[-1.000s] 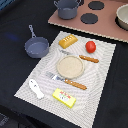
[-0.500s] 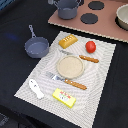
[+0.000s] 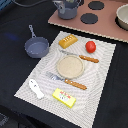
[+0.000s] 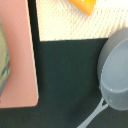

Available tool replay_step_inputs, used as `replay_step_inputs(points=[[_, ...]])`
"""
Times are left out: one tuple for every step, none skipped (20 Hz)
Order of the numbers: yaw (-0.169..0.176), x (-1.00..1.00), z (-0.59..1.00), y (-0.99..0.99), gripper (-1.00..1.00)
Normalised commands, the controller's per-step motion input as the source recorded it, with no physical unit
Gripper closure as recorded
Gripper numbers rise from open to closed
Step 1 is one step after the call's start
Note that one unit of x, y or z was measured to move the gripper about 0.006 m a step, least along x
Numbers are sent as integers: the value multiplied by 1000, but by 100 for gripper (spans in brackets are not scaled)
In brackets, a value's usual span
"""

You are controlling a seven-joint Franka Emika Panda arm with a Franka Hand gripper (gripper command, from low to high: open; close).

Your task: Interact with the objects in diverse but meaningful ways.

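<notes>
Orange-yellow bread loaf (image 3: 68, 41) at upper centre of the exterior frame, on a pale woven placemat (image 3: 100, 95). Red tomato (image 3: 90, 46) near it to the right, flat yellow butter block (image 3: 64, 98) at lower centre, white fish-shaped piece (image 3: 36, 88) at lower left.

All in the same places as half a second ago, so apparently nothing grasped or moved yet.

Gripper is open.

Wrist picture filled by grey pan (image 4: 116, 75), pink stove board (image 4: 17, 50) and a corner of the loaf.

Round plate (image 3: 70, 66) mid-mat, between wooden-handled knife (image 3: 82, 57) and fork (image 3: 67, 81). Pan near the loaf, likely crowding an approach from the left.
</notes>
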Motion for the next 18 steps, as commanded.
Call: replay_step_inputs(points=[[85,377,-269,-294,-100],[109,354,-274,-254,-100],[151,309,-223,-209,-100],[155,286,-214,-171,-100],[154,203,-243,-160,-100],[160,166,-277,-134,-100],[169,151,-249,-86,-100],[183,137,-251,-34,-100],[191,120,-226,-6,-100],[197,143,-206,0,-100],[190,146,-197,0,-100],[171,171,-180,0,-100],[153,114,-186,0,-100],[149,83,-197,0,-100],[158,86,-217,0,-100],[156,129,-229,6,-100],[156,106,-251,0,-100],[144,69,-277,0,-100]])
